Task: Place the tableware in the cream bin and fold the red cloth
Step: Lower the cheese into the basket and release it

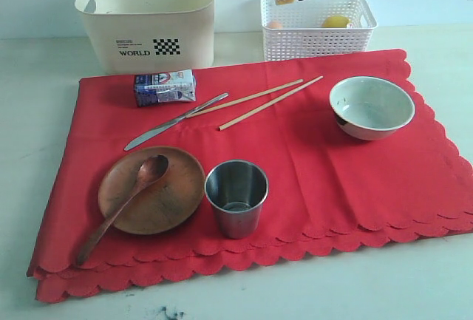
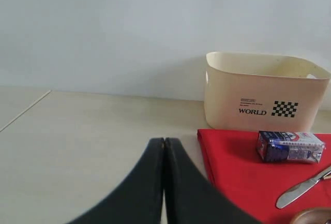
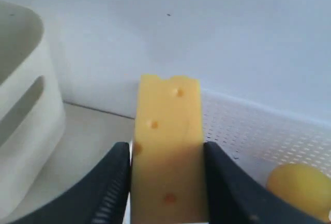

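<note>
Above the white basket (image 1: 318, 39), the right hand (image 3: 168, 182) grasps a cheese block (image 3: 168, 120), apart from the white bowl (image 1: 372, 106) on the red cloth (image 1: 295, 150); the left hand (image 2: 164, 142) is clenched.

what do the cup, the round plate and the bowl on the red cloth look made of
The cup looks like metal, probably stainless steel: grey brushed sheen with reflections. The round plate looks wooden: brown, matte, streaked grain. The bowl is likely glazed ceramic, glossy white with a pale greenish inside, though plastic cannot be ruled out.
</note>
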Motion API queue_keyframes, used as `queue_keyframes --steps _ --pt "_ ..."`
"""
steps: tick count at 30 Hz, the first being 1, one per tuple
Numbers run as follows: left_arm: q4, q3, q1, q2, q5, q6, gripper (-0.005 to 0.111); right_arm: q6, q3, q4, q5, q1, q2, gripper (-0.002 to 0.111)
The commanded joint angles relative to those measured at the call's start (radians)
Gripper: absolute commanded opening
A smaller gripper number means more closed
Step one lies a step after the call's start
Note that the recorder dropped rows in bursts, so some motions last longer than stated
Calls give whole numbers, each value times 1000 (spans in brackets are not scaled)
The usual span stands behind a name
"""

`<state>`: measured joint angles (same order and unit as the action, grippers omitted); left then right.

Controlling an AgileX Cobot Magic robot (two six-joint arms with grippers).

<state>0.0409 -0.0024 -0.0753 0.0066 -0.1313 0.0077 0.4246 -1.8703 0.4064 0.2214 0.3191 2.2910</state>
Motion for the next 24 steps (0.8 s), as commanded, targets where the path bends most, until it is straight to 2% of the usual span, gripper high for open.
queue_keyframes --steps 1,5,9,12,14,21,24 --pt "0 2 7 -7 3 0 2 51 -91 15 46 -29 60 0" --pt "0 2 7 -7 3 0 2 50 -119 15 79 -29 81 2" --pt "0 2 7 -7 3 0 2 50 -120 19 87 -29 83 19" --pt "0 2 7 -7 3 0 2 50 -120 19 87 -29 83 41" --pt "0 2 7 -7 3 0 2 50 -120 19 85 -29 83 49" --pt "0 2 7 -7 3 0 2 50 -120 23 83 -29 83 67" --pt "0 2 7 -7 3 0 2 50 -120 19 99 -29 81 70"
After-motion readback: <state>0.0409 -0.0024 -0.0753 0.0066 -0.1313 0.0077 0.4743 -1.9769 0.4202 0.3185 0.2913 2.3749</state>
